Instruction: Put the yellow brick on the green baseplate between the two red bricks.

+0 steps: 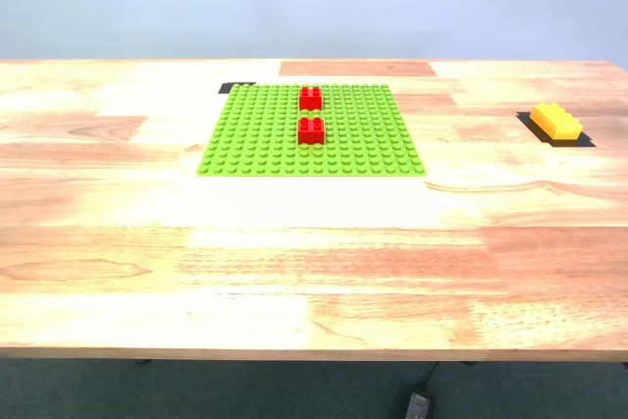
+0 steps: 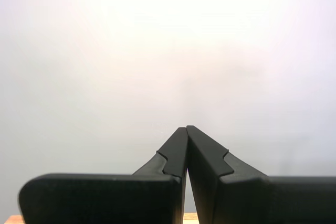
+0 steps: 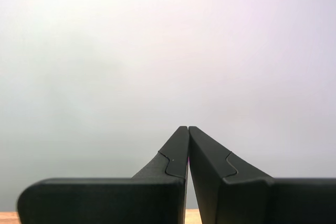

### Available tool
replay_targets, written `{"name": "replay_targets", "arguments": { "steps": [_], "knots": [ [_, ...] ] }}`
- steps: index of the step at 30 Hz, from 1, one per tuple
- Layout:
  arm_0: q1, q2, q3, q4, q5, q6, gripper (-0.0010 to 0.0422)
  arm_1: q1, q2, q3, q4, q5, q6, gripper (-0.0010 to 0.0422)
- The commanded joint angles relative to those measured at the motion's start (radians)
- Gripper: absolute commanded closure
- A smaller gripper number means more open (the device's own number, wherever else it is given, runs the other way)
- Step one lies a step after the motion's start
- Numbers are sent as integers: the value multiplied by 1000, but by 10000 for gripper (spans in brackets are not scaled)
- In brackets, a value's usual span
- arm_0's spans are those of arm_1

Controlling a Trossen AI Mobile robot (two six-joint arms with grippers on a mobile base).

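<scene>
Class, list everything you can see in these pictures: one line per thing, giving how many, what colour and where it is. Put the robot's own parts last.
Table: one, light wood, fills the exterior view.
Green baseplate: one, lime green, flat on the table's far middle.
Red bricks: two, bright red, on the baseplate, one behind the other with a gap between.
Yellow brick: one, yellow-orange, on a dark patch at the exterior view's right, off the baseplate.
Black tape: one piece, at the baseplate's far corner.
First tool: black, shut, holding nothing, facing a blank wall.
Second tool: black, shut, holding nothing.
</scene>
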Motion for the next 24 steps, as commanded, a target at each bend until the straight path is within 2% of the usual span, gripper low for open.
{"name": "replay_targets", "arguments": {
  "steps": [1,10,11,14,18,21,24],
  "knots": [
    [0,-3,0,-1,0,0,413,0,-1,0,0,1,-2,412],
    [0,-22,-5,-2,13,1,412,-1,-2,0,-1,1,-5,413],
    [0,-26,-2,-4,33,3,413,-1,-5,0,-2,1,-4,413],
    [1,-44,34,-88,174,58,413,-1,-15,0,-2,1,-4,413],
    [1,-56,137,-345,341,74,413,-1,-30,0,-5,2,-4,412],
    [1,-59,236,-621,456,170,413,-1,-35,0,-4,2,-32,413],
    [0,-60,336,-908,509,282,413,-1,-35,0,-6,2,-60,413]
  ]
}}
